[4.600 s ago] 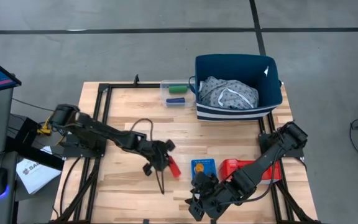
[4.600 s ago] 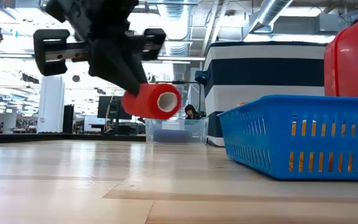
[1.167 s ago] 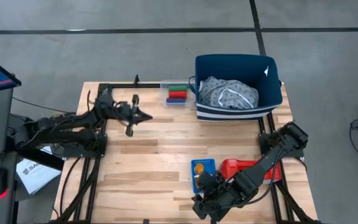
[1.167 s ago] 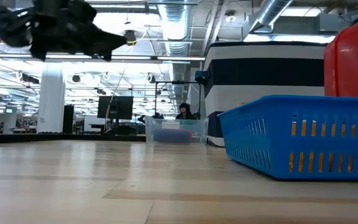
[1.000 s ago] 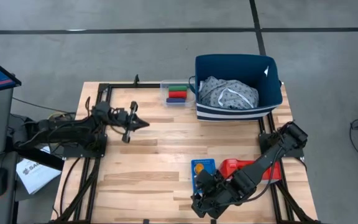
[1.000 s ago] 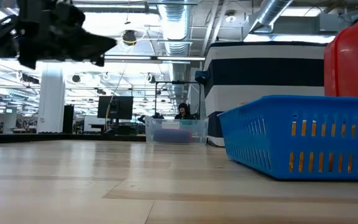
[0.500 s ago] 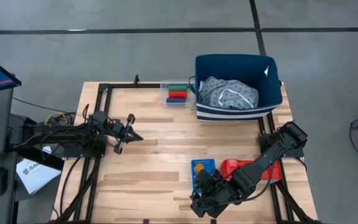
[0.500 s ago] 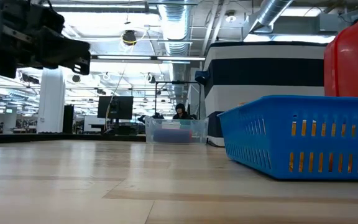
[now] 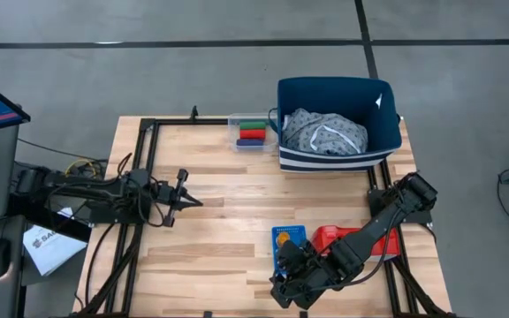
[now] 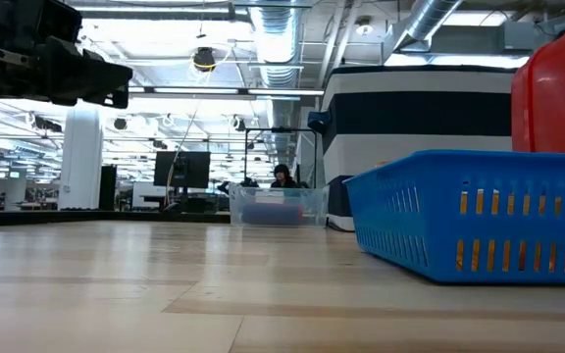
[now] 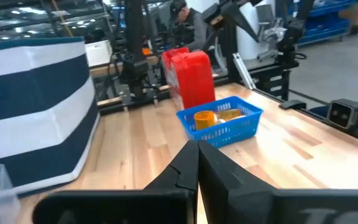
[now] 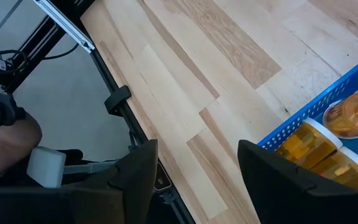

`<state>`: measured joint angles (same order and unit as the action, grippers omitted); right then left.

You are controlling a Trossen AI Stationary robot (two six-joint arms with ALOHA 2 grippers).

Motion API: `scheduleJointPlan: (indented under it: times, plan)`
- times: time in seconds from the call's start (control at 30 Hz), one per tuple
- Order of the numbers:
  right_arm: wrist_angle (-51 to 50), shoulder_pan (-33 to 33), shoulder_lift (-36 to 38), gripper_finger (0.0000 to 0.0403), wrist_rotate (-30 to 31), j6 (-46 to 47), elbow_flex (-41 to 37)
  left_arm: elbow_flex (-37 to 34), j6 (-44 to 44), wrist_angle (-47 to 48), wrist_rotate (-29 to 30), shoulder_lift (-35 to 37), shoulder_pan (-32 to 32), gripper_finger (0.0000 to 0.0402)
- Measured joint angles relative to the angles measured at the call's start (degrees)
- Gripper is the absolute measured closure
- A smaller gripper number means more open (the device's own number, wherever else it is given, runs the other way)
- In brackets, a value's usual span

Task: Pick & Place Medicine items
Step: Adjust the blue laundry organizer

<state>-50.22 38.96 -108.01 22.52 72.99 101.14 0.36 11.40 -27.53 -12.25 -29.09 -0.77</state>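
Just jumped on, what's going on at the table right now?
Nothing is being held. The left gripper is shut and empty, over the table's left side. The right gripper is open near the front edge, beside the small blue basket, where the orange pill bottles lie. The green, red and blue rolls sit in the clear tray next to the big navy bin.

Worktop (image 9: 219, 221): you have pale wood planks.
12 o'clock: clear tray (image 9: 251, 134), navy bin (image 9: 338, 124).
5 o'clock: blue basket (image 9: 288, 242), red container (image 9: 338, 237).
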Motion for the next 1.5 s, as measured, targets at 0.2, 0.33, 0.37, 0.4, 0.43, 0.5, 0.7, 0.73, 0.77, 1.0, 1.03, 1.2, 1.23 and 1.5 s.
scheduleJointPlan:
  times: [0.2, 0.33, 0.37, 0.4, 0.43, 0.5, 0.7, 0.73, 0.77, 1.0, 1.03, 1.2, 1.23, 1.5]
  plan:
    - [-0.1, 0.0, 0.0, 0.0184, 0.0, 0.0, 0.0, 0.0, 0.0, 4.1, 0.7, 6.2, 0.1, 0.0401]
    - [-0.1, 0.1, 0.0, 0.0184, 0.0, 0.1, 0.0, 0.0, -0.2, 8.5, 0.7, 11.0, 0.1, 0.0401]
    - [-0.1, 0.3, 0.0, 0.0184, 0.1, 0.1, 0.0, 0.0, -0.2, 9.9, 0.7, 12.1, 0.1, 0.0401]
    - [-0.1, 0.4, 0.0, 0.0184, 0.3, 0.0, 0.0, 0.0, -0.3, 10.9, 0.7, 13.2, 0.1, 0.0401]
    - [-0.1, 0.4, 0.0, 0.0184, 0.3, 0.0, 0.0, 0.0, -0.7, 11.9, 0.7, 14.2, 0.1, 0.0401]
    - [-0.1, 0.4, 0.0, 0.0184, 0.6, -0.1, 0.0, 0.0, -1.0, 13.7, 0.7, 15.9, 0.1, 0.0401]
    - [-0.1, 0.4, 0.0, 0.0184, 0.8, -0.1, 0.0, 0.0, -1.0, 18.8, 0.7, 20.7, 0.1, 0.0401]
    - [-0.1, 0.4, 0.0, 0.0184, 0.9, -0.1, 0.0, 0.0, -1.0, 19.9, 0.7, 21.5, 0.1, 0.0401]
    - [-0.1, 0.4, 0.0, 0.0184, 0.9, -0.1, 0.0, 0.0, -1.0, 20.9, 0.7, 22.3, 0.1, 0.0401]
    - [-0.1, 0.4, 0.0, 0.0184, 0.9, -0.1, 0.0, 0.0, -0.9, 24.9, 3.3, 28.0, 0.1, 0.0401]
    - [-0.1, 0.4, 0.0, 0.0184, 0.9, -0.1, 0.0, 0.1, -0.9, 25.0, 3.4, 28.5, 0.1, 0.0401]
    - [-0.1, 0.4, 0.0, 0.0184, 0.8, -0.1, 0.0, 0.1, -0.7, 26.2, 10.0, 29.0, 0.1, 0.0401]
    - [-0.1, 0.6, 0.0, 0.0184, 0.8, -0.1, 0.0, 0.1, -0.7, 26.3, 10.5, 28.8, 0.1, 0.0401]
    - [-0.1, 1.1, 0.0, 0.0184, 1.4, 0.0, 0.0, 0.1, -0.7, 26.5, 10.6, 28.7, 0.1, 0.0401]
